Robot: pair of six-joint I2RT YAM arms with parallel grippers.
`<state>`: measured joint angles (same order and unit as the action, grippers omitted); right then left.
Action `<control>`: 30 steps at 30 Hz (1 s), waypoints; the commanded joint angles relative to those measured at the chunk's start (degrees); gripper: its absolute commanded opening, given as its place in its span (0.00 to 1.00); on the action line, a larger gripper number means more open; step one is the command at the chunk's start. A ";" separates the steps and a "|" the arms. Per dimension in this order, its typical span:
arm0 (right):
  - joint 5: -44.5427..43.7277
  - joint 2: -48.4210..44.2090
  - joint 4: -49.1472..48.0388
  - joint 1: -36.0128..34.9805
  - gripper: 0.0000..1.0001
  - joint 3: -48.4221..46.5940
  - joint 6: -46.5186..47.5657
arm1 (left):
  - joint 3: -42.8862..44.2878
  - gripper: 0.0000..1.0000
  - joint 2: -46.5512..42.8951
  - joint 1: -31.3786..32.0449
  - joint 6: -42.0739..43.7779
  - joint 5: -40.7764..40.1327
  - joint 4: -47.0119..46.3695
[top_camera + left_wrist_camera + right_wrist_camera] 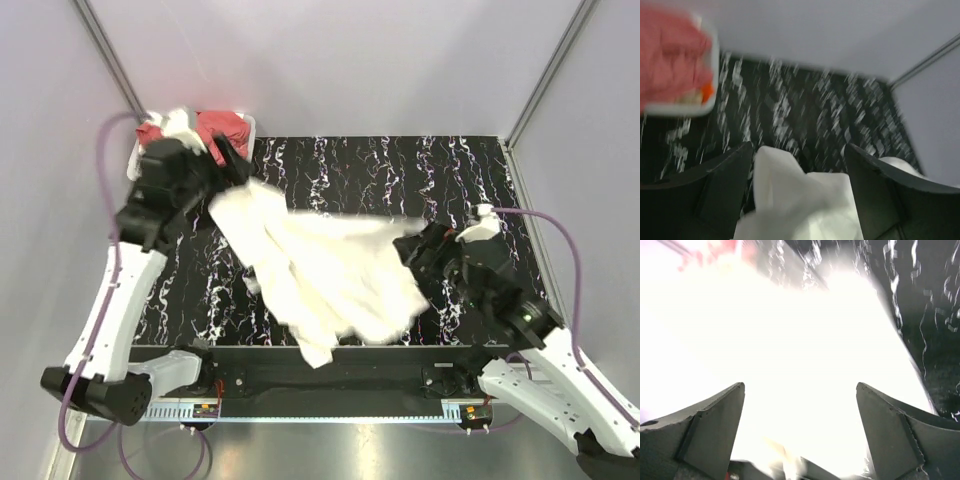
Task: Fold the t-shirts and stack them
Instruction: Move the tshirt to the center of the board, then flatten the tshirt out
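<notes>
White t-shirt [320, 270] stretched between both arms over the desk [400, 170]!
Left fingers [715, 195] and right fingers [705, 430] stand apart, cloth between each pair.

So the table [380, 170] is sporting a black top with white marble-looking veins. Pale lilac-grey walls [330, 60] are boxing it in behind and on both sides, and soft, even light is falling over everything. A thin metal left post [106, 55] is slanting up from the table's back left corner, a matching right post [545, 70] is doing the same at the back right corner, and a shiny steel strip [330, 450] is catching a bit of glare just past the table's near edge.
</notes>
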<state>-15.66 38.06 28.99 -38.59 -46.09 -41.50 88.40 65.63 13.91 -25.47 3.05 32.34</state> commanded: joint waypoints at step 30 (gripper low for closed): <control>11.44 29.70 7.66 12.04 0.93 -1.91 -0.52 | -51.48 0.66 -2.97 -1.43 -14.95 -8.94 -2.09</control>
<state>-8.10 67.94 39.51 -27.14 -48.25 -43.48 38.41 60.27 13.45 -37.19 -2.74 35.22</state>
